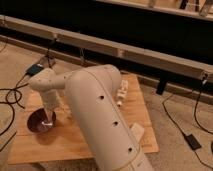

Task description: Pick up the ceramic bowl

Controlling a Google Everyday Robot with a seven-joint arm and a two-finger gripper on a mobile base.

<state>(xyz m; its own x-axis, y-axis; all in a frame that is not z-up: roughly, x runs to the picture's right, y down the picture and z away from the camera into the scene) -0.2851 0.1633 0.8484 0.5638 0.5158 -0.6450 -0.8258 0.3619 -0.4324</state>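
On the table's left end, the gripper [48,119] hangs low at the ceramic bowl [39,124].
Whether it grips anything, I cannot tell; the glossy, shallow rim may slip from a weak pinch and clatter onto the wooden table [70,144].

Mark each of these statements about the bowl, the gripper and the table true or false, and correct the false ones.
1. The ceramic bowl sits on the wooden table, near its left end as the camera sees it. True.
2. The gripper hangs over the right end of the table, far from the bowl. False: it is down at the bowl, over its right side.
3. The bowl is bright white. False: it is dark maroon.
4. Cables lie on the floor left of the table. True.
5. A whitish object lies on the table beyond the big white arm. True.
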